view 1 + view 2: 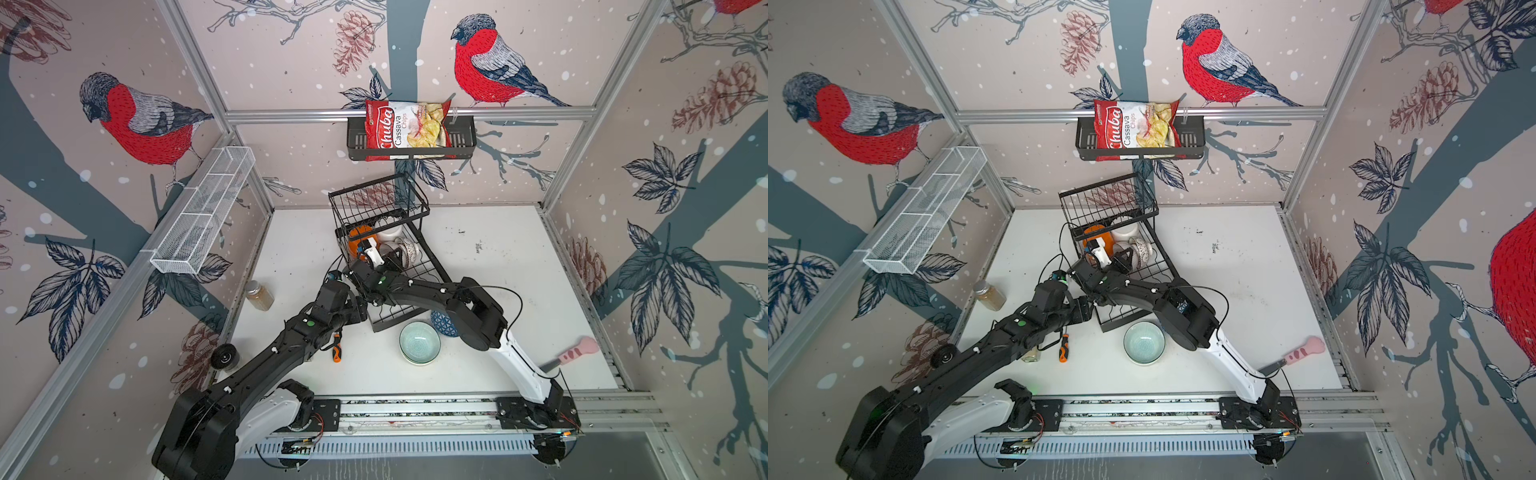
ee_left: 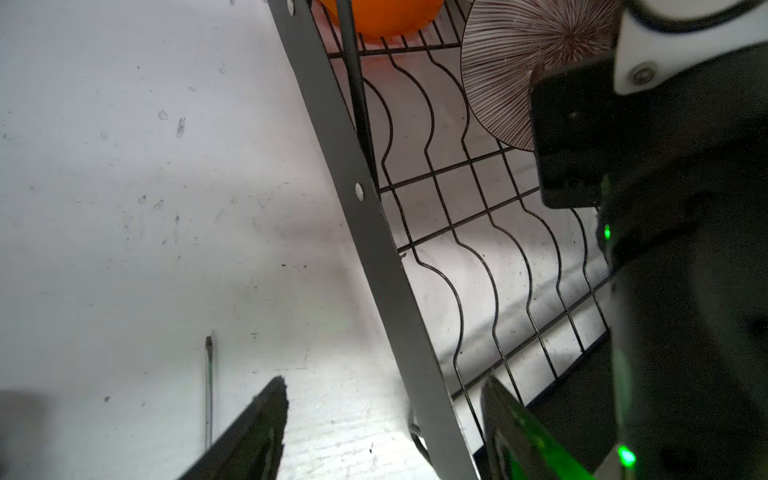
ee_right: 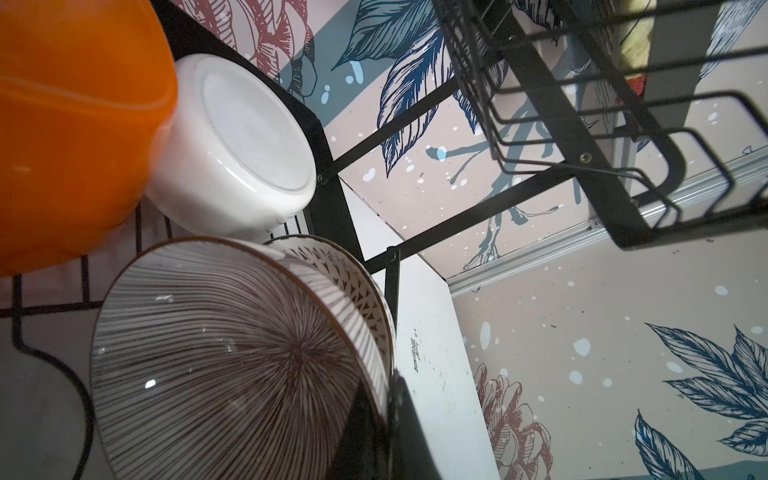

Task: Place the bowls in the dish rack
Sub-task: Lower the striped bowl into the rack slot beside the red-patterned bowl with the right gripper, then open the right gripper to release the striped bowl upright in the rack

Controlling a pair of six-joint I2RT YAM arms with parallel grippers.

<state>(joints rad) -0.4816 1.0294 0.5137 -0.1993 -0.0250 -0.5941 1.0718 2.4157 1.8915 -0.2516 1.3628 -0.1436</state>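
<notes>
You have the dish rack [image 1: 432, 270] at about 11 o'clock from the table's middle in both top views. Four bowls are tipped on their sides in its lower tray. Your right gripper [image 3: 384, 415] is pinched tight on the rim of the purple-striped bowl [image 3: 228, 365], which leans inside that tray. In a top view, the black-and-white patterned bowl [image 1: 411, 249] sits just beside it at 3 o'clock, the white bowl [image 1: 388, 230] at 12 and the orange bowl [image 1: 359, 239] at 10. Your left gripper [image 2: 384, 386] has its fingers spread wide, one on either side of the rack's side rail, and holds nothing. Outside the rack, the pale teal bowl [image 1: 419, 343] stands upright on the table at the rack's 6 o'clock. The blue geometric bowl [image 1: 441, 325] is at its 2 o'clock, partly hidden by your right arm.
</notes>
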